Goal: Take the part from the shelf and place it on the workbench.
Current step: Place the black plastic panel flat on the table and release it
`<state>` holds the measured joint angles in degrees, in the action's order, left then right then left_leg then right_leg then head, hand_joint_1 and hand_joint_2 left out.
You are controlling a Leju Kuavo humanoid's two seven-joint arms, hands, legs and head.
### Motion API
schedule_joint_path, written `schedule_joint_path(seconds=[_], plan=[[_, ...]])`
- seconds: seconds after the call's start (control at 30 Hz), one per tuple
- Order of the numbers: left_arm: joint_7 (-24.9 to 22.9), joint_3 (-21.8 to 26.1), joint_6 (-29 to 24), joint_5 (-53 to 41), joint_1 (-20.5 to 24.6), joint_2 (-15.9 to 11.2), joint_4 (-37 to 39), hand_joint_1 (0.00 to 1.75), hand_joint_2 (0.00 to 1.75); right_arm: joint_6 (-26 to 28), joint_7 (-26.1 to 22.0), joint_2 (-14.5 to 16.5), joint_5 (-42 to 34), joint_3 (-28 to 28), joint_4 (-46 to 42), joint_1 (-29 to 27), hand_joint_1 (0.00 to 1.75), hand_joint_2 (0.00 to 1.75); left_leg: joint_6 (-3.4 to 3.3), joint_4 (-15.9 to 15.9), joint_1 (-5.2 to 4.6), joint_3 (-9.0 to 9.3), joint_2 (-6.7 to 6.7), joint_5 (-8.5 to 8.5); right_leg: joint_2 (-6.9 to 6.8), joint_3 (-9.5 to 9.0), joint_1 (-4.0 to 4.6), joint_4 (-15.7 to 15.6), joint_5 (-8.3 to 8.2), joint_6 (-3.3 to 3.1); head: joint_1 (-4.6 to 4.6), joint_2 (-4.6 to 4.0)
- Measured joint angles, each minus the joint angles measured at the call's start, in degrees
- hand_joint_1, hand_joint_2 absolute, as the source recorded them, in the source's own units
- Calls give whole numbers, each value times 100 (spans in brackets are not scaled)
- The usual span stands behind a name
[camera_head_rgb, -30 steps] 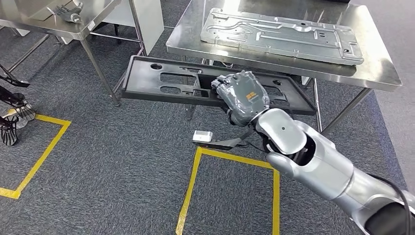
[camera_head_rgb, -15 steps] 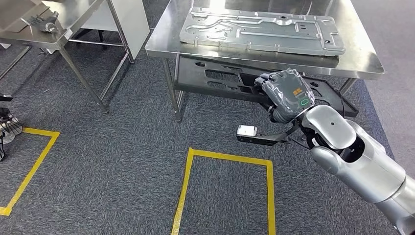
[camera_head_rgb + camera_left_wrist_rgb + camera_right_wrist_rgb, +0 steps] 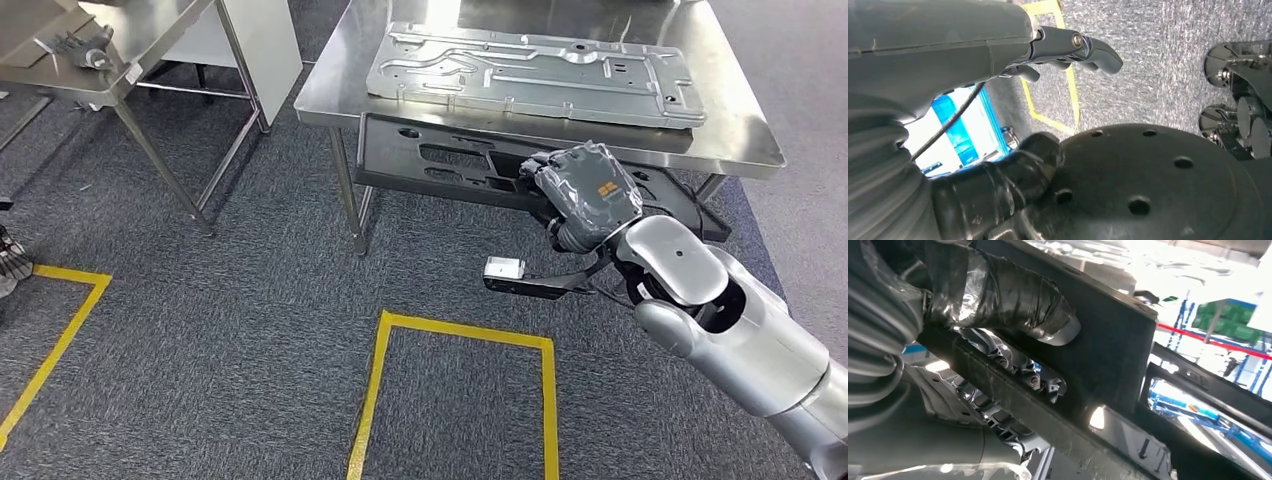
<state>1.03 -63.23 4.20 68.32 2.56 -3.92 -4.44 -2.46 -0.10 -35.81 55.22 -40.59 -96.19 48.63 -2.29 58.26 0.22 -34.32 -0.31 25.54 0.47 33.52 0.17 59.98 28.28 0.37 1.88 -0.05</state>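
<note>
Your right hand [image 3: 588, 192] holds the black frame part [image 3: 450, 165] under the workbench [image 3: 745, 130] edge, whose top carries a silver plate [image 3: 530, 72], leaving bare steel on all sides.

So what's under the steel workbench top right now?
A black frame part, held by the right robot hand, sits below the workbench edge. Its far portion is hidden by the tabletop. A silver stamped plate lies on top.
</note>
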Motion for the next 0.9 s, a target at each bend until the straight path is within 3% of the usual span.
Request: schedule_joint_path(seconds=[0.07, 0.13, 0.17, 0.2, 0.27, 0.33, 0.37, 0.47, 0.53, 0.57, 0.63, 0.67, 0.7, 0.73, 0.8, 0.83, 0.9], plan=[[3, -2, 6, 7, 4, 5, 0, 0, 175, -3, 1, -23, -1, 11, -2, 18, 175, 175, -45, -64, 22, 65, 3, -2, -9, 236, -34, 494, 242, 76, 3, -1], [4, -3, 8, 11, 5, 5, 0, 0, 175, -10, -1, -39, -1, 15, 0, 11, 175, 175, -60, -67, 24, 94, 4, 31, -14, 655, -81, 1219, 495, 148, 3, -1], [4, -3, 9, 16, 4, 5, 0, 0, 175, -16, -2, -43, -1, 15, 1, 0, 175, 175, -58, -62, 27, 114, 3, 55, -16, 807, -107, 1422, 496, 177, 2, -1], [4, -4, 10, 26, 4, 6, 0, 0, 175, -22, -3, -46, -4, 15, 2, -9, 175, 175, -49, -52, 32, 142, 2, 84, -20, 858, -132, 1419, 381, 201, 2, -1], [4, -7, 13, 45, 3, 7, 0, 0, 175, -31, -5, -56, -15, 15, 2, -5, 175, 175, -13, -20, 46, 220, -2, 168, -39, 649, -173, 808, -97, 232, 2, -1], [4, -9, 15, 53, 4, 6, 1, 0, 175, -40, -10, -67, -30, 16, 5, 15, 175, 175, 52, 12, 37, 261, -8, 255, -56, 361, -164, 173, -352, 219, 2, 0], [4, -11, 18, 54, 7, 5, 1, 0, 175, -46, -13, -71, -37, 16, 6, 23, 175, 175, 87, 18, 30, 266, -10, 282, -57, 289, -149, 20, -353, 192, 2, 1], [4, -14, 23, 58, 21, 3, 0, 0, 175, -57, -11, -83, -54, 19, 6, 29, 175, 175, 179, 1, 23, 293, -1, 326, -39, 223, -127, -51, -267, 70, 1, 0], [5, -15, 24, 61, 30, -1, 0, 0, 175, -56, -10, -87, -57, 24, 4, 35, 175, 175, 231, 220, 27, 217, 5, 444, -40, 141, -149, -100, -237, -21, -5, 0], [6, -15, 25, 63, 34, -3, 0, 0, 175, -56, -10, -87, -58, 26, 4, 39, 175, 175, 248, 511, 32, 69, 6, 564, -44, 96, -154, -117, -216, -63, -10, 0], [10, -16, 26, 68, 37, -5, 0, 0, 175, -57, -12, -87, -58, 28, 5, 39, 175, 175, 267, 1325, 33, -418, 4, 826, -48, 28, -127, -122, -154, -118, -15, 0], [13, -18, 26, 70, 37, -6, 0, 0, 175, -58, -13, -87, -57, 28, 7, 34, 175, 175, 269, 1630, 33, -639, 5, 863, -46, -13, -113, -122, -119, -129, -14, -1], [15, -21, 26, 71, 36, -6, 0, 0, 175, -58, -14, -87, -56, 28, 7, 30, 175, 175, 262, 1737, 32, -771, 5, 780, -42, -63, -102, -122, -78, -131, -14, -1], [15, -25, 26, 71, 34, -7, 0, 0, 175, -58, -14, -87, -54, 28, 8, 28, 175, 175, 247, 1597, 32, -777, 5, 572, -37, -127, -93, -122, -32, -127, -14, -1], [15, -34, 26, 71, 22, -9, 1, 0, 175, -58, -12, -87, -49, 28, 10, 35, 175, 175, 193, 866, 25, -532, 2, 34, -29, -264, -86, -125, 76, -102, -13, 1], [15, -39, 26, 71, 13, -11, 1, 0, 175, -58, -11, -87, -45, 28, 14, 44, 175, 175, 165, 507, 13, -379, 0, -123, -20, -310, -74, -121, 128, -76, -12, 0], [15, -51, 29, 72, 9, -14, 1, 0, 175, -58, -15, -90, -36, 30, 26, 61, 175, 175, 117, 181, -13, -222, -2, -148, -9, -353, -60, -129, 176, -10, -13, 1]])
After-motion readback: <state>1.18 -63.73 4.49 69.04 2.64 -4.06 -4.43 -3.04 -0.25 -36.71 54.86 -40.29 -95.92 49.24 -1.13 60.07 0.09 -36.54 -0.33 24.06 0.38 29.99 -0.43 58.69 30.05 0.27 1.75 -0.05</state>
